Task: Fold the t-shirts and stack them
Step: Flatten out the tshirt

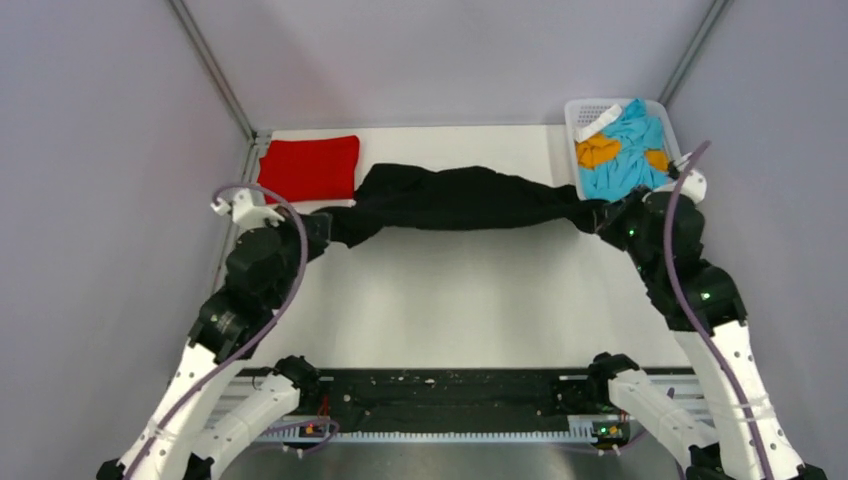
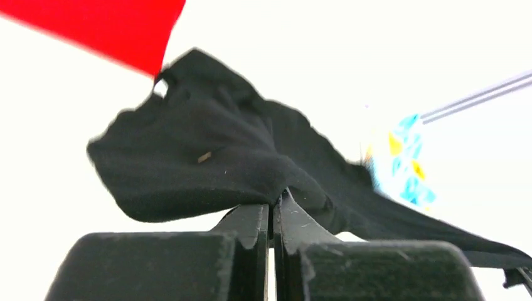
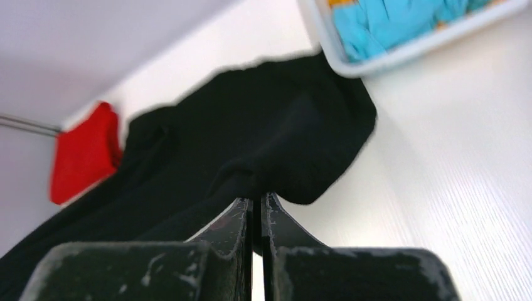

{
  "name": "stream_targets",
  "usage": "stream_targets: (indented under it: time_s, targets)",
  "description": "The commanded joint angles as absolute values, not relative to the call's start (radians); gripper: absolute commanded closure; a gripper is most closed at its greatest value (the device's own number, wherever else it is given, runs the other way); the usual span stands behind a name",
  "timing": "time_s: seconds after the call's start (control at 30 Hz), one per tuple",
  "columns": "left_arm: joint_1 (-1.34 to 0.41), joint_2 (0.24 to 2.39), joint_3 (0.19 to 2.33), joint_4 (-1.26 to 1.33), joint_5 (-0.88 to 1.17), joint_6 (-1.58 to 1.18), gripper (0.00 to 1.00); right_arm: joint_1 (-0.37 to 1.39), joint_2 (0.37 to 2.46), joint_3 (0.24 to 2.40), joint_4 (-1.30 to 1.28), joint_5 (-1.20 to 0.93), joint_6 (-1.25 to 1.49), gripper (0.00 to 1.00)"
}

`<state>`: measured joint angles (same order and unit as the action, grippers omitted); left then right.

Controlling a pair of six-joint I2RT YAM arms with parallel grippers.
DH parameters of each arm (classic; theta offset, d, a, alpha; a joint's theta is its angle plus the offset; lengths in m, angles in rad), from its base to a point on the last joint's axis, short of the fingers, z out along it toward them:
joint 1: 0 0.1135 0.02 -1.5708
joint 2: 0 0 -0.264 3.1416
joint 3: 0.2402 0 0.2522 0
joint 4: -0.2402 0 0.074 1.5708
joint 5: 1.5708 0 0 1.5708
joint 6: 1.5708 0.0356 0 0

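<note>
A stretched black t-shirt (image 1: 460,198) bars the far table (image 1: 450,295).

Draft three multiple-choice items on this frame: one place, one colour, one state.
1. Where on the table does the red t-shirt lie? A) near-right corner B) far-left corner C) centre
2. What colour is the t-shirt stretched across the table? A) blue B) white C) black
3. The left gripper is: A) shut on the black t-shirt B) open C) shut, empty
Key: 1 B, the top view shows it there; 2 C, black cloth spans the middle; 3 A, closed fingers pinch the cloth.
</note>
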<state>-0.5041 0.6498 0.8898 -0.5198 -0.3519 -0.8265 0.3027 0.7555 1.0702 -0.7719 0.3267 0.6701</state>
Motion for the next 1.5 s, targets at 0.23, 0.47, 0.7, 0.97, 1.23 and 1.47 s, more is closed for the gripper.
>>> stream_targets:
  time_s: [0.23, 0.47, 0.7, 0.97, 1.23, 1.47]
  targets:
    - [-0.502, 0.695, 1.501, -0.511, -0.319, -0.512, 1.00, 0.295, 0.818, 1.729, -0.833, 0.143, 0.458, 1.00]
    - [-0.500, 0.725, 1.798, -0.451, -0.028, -0.430, 1.00, 0.296, 0.832, 1.995, -0.882, 0.007, 0.424, 1.00]
    - [-0.491, 0.788, 1.933, -0.458, 0.024, -0.391, 1.00, 0.295, 0.772, 1.958, -0.853, 0.016, 0.455, 1.00]
    - [-0.489, 0.823, 1.660, -0.314, -0.272, -0.323, 1.00, 0.295, 0.766, 1.737, -0.784, 0.182, 0.466, 1.00]
    - [-0.476, 1.127, 1.330, -0.080, -0.745, -0.237, 1.00, 0.296, 0.911, 1.294, -0.588, 0.516, 0.520, 1.00]
    - [-0.384, 1.645, 1.395, -0.080, -0.613, -0.326, 1.00, 0.260, 1.263, 1.097, -0.326, 0.547, 0.523, 1.00]
